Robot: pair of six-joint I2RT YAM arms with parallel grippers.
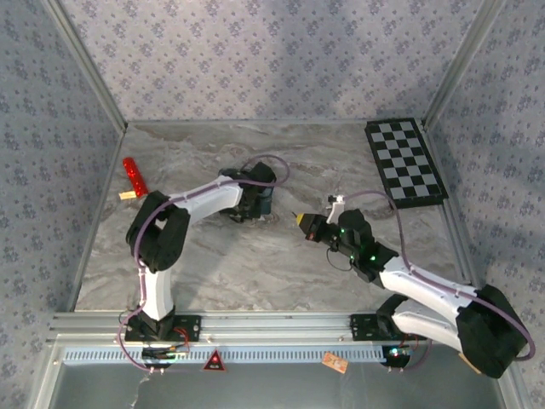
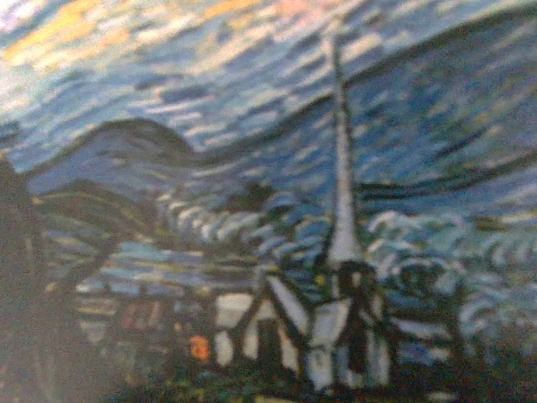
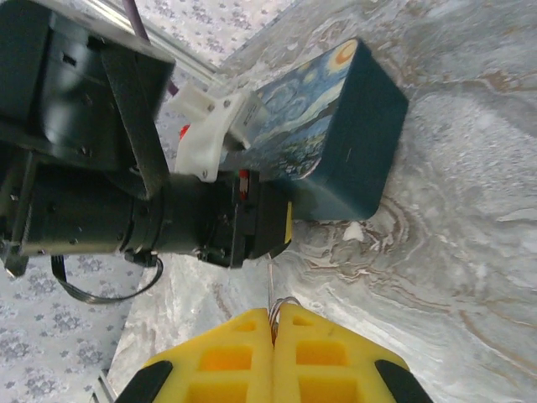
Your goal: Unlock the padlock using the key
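There is a dark teal box whose face bears a printed night-sky painting, and it rests on the marble table. That painted face (image 2: 336, 210) sits very close in the left wrist view. My left gripper (image 1: 253, 201) is shut at the near end of the box (image 1: 264, 204), with a black finger and yellow pad (image 3: 285, 225) against it. My right gripper (image 3: 274, 323) has yellow fingers shut on the key (image 3: 270, 290). Its ring and thin blade stick out edge-on toward the left gripper, a short gap away. In the top view the right gripper (image 1: 300, 219) is just right of the box.
A red bar (image 1: 134, 175) and a small tan tag (image 1: 128, 195) lie at the left rear. A checkerboard (image 1: 406, 162) lies at the right rear. Patterned walls close the table (image 1: 255, 273) on three sides.
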